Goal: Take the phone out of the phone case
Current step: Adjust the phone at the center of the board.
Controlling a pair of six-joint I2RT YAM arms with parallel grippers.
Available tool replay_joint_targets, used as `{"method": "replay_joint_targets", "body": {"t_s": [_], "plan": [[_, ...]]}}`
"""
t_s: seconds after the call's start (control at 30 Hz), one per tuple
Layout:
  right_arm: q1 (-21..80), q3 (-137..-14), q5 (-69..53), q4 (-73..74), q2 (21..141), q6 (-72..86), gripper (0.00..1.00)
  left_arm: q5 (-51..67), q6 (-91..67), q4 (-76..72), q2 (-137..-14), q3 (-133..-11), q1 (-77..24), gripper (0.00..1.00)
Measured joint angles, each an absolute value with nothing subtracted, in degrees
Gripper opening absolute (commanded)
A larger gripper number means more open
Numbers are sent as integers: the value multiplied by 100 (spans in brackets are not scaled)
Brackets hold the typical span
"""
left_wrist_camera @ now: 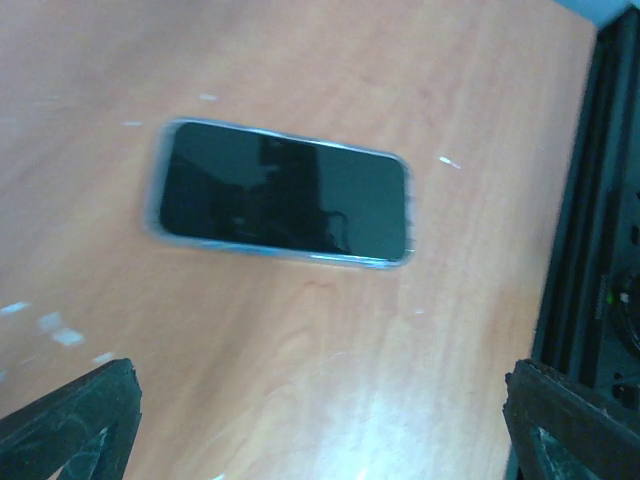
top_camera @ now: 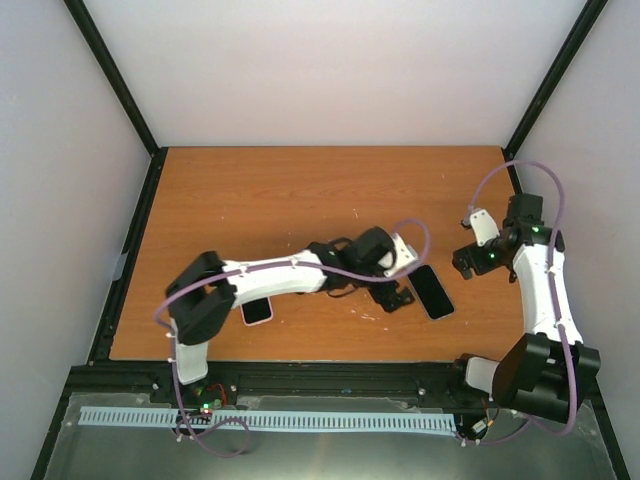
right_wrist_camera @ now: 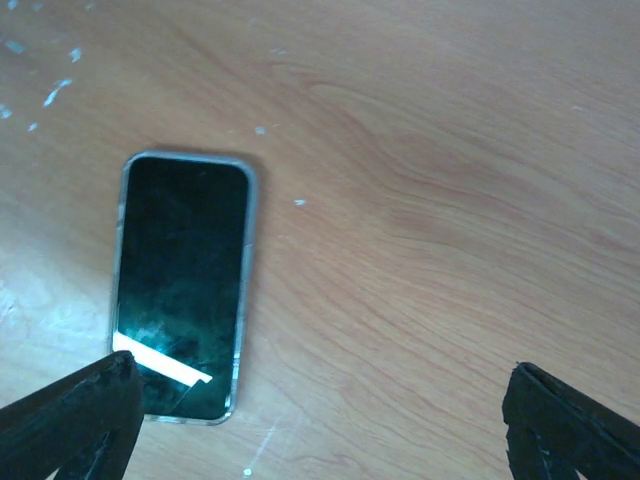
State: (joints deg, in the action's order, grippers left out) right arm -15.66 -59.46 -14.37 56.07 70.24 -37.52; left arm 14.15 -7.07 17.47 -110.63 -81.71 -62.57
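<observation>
From the top camera I see the phone [top_camera: 433, 291] lying flat, dark screen up, on the wooden table [top_camera: 300, 190] near its front edge and right of centre. My left arm reaches across the middle, and the left gripper [top_camera: 392, 297] sits just beside the phone on its left. The right gripper [top_camera: 468, 262] hangs further back and to the right, apart from the phone. A dark rounded object [top_camera: 257, 310] with a pale rim lies partly under the left arm. From this height I can't tell what it is.

The left wrist picture is blurred. The phone [left_wrist_camera: 285, 192] lies crosswise ahead of the left gripper [left_wrist_camera: 320, 405]. A light rim runs round its edge, and the table's black frame [left_wrist_camera: 590, 230] is off to the right. Both fingers [left_wrist_camera: 75, 420] sit at the bottom corners, spread wide with only bare wood between them.

On the right wrist camera the phone [right_wrist_camera: 185, 285] lies lengthwise at left, seated in the phone case [right_wrist_camera: 190, 157], with a bright reflection across its lower screen. The right gripper [right_wrist_camera: 320, 405] is likewise spread wide and holds nothing. Its left finger [right_wrist_camera: 75, 415] is just beside the phone's near end.
</observation>
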Motion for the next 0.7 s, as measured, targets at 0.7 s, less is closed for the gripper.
{"method": "replay_joint_targets", "body": {"t_s": [0.7], "plan": [[718,-4609,-165,5157,8103,-3070,100,768,-2615,1026,-10191,-6692,-5310,99]]}}
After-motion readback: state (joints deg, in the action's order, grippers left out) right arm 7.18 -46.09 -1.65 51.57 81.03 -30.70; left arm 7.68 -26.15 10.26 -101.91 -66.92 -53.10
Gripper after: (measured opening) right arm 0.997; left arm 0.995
